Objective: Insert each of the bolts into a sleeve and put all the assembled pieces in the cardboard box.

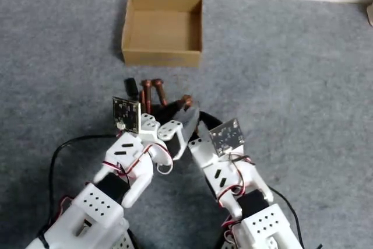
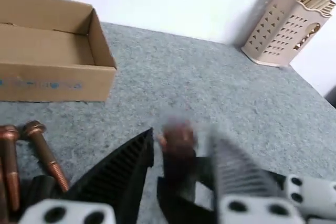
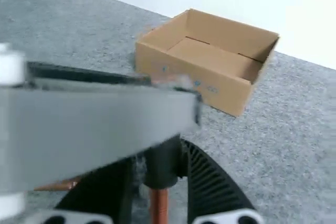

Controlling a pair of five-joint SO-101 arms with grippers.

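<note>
The cardboard box (image 1: pixel 162 58) stands open at the back, also seen in the left wrist view (image 2: pixel 52 82) and the right wrist view (image 3: pixel 184 72). In front of it lie three loose copper bolts (image 1: pixel 152 93) (image 2: pixel 44 156) and a black sleeve (image 1: pixel 132 88). Both arms meet just beyond them. My right gripper (image 3: pixel 160 177) is shut on a black sleeve (image 3: pixel 164 163) with a bolt shaft (image 3: pixel 157 205) sticking out of it. My left gripper (image 2: pixel 182 140) is open, its jaws on either side of that bolt's head (image 2: pixel 177 136) with small gaps. The left gripper's grey jaw crosses the right wrist view.
A beige holder full of sticks (image 2: pixel 283 24) stands far off on the grey carpet. Black cables (image 1: pixel 58 150) loop beside the arm bases. Open carpet lies to the right of the box.
</note>
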